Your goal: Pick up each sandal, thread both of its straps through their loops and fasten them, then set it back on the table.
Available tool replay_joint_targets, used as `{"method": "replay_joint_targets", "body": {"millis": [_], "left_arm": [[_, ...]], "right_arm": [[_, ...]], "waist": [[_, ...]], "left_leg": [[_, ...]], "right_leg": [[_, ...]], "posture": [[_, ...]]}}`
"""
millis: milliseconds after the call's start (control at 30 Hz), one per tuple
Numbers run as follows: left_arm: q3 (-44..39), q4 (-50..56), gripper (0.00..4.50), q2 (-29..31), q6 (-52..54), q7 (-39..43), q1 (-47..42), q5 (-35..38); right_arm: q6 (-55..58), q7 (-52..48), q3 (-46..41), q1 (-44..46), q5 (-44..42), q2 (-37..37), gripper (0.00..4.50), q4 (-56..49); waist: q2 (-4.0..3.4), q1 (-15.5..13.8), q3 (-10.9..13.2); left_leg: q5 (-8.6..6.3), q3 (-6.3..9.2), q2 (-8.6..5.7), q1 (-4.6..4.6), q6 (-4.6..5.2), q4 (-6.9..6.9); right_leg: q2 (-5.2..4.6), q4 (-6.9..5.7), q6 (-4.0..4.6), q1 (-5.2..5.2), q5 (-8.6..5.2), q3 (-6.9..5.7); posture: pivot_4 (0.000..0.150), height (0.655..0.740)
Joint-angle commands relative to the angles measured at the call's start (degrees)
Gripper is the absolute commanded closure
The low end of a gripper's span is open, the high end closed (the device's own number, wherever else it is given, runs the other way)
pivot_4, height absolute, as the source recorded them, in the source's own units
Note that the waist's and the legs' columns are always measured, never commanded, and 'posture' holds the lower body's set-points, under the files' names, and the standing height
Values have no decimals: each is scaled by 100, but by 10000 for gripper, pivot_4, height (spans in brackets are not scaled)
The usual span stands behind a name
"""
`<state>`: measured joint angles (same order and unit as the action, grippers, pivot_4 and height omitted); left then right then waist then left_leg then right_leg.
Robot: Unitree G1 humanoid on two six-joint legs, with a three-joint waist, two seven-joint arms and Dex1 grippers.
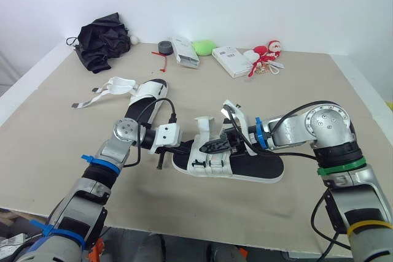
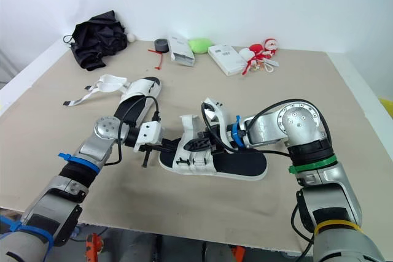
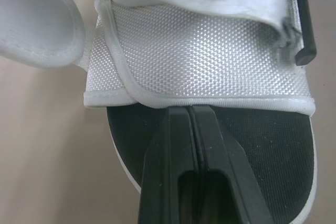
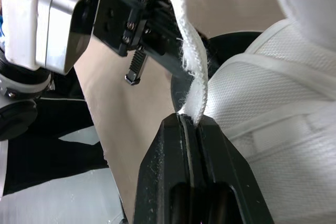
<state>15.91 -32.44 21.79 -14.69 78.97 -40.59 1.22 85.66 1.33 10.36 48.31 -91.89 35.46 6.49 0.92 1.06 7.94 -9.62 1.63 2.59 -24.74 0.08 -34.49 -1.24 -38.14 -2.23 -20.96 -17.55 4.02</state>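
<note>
The near sandal (image 1: 252,167), black-soled with white straps, lies at the table's middle. My left gripper (image 1: 186,150) reaches in at its toe end. In the left wrist view its fingers (image 3: 178,145) are shut over the black sole, tips against the hem of the front strap (image 3: 199,56). My right gripper (image 1: 207,148) comes over the sandal from the heel side and is shut on the frayed edge of a white strap (image 4: 193,85), which rises from its tips. The second sandal (image 1: 146,97) lies farther back on the left, its straps (image 1: 113,85) loose and spread out.
Along the table's far edge lie a black cloth bundle (image 1: 101,44), a tape roll (image 1: 164,47), a white box (image 1: 184,52), a green object (image 1: 204,47), another white box (image 1: 232,61) and a red-and-white toy (image 1: 265,54). The front table edge runs just below my arms.
</note>
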Motion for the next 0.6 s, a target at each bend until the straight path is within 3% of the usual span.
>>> {"method": "replay_joint_targets", "body": {"millis": [33, 600], "left_arm": [[616, -351, 45000, -15, 244, 182, 510, -421], [639, -273, 45000, 2, 297, 168, 570, -391]], "right_arm": [[235, -53, -82, 29, 66, -87, 44115, -30], [336, -189, -518, 463, -43, -307, 44115, 347]], "waist": [[0, 0, 0], [-1, 0, 0]], "left_leg": [[0, 0, 0, 0, 0, 0], [0, 0, -1, -1, 0, 0]], "right_leg": [[0, 0, 0, 0, 0, 0], [0, 0, 0, 0, 0, -1]], "posture": [[1500, 7322], [1500, 7322]]}}
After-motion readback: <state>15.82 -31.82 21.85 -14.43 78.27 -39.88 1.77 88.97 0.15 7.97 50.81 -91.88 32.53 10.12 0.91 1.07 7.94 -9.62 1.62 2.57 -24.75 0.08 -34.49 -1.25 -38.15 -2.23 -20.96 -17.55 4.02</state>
